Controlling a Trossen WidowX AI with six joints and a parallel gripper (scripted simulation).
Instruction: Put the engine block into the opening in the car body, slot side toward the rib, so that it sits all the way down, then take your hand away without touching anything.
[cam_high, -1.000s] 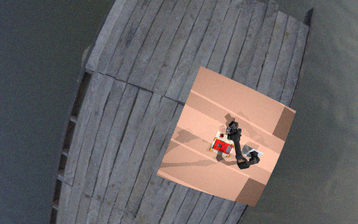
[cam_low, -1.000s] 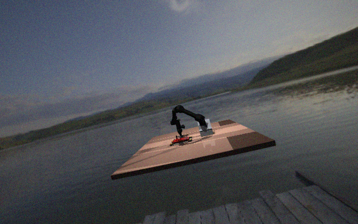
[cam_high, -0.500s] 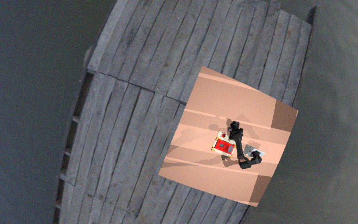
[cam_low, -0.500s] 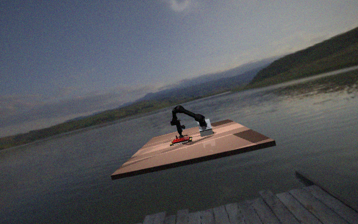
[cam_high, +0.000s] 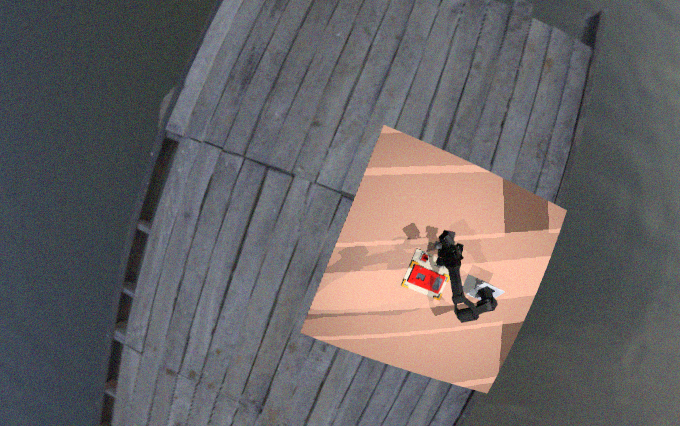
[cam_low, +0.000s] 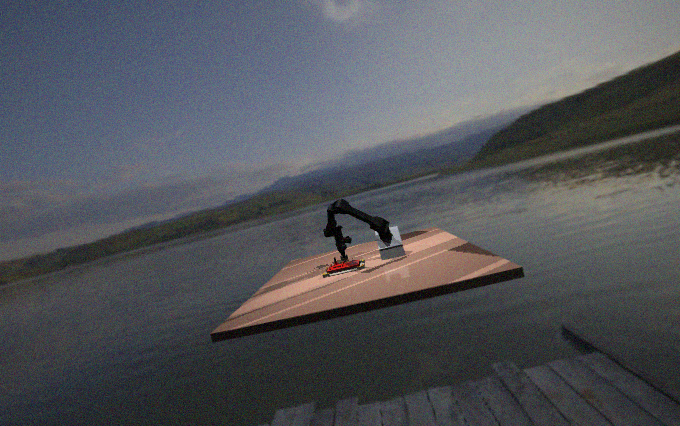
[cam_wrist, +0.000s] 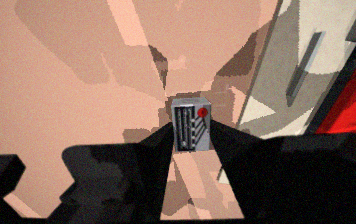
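The engine block (cam_wrist: 191, 131) is a small grey box with dark slots on its left side and a red round mark at its upper right in the wrist view. My gripper (cam_wrist: 190, 124) (cam_low: 344, 257) is shut on it, one black finger on each side. It is low over the table beside the car body (cam_high: 415, 273) (cam_low: 346, 266) (cam_wrist: 342, 106), which is red and off-white with yellow corners. In the wrist view the body's off-white part, with a raised grey bar (cam_wrist: 305, 69), is at the right. The opening cannot be made out. In the top view the hand hides the block.
The arm's base stands by a pale upright panel (cam_high: 494, 289) (cam_low: 391, 252), to the right of the car body in the top and exterior views. The table (cam_high: 416, 195) (cam_low: 401, 288) is a pinkish slab with free edges, crossed by shadows.
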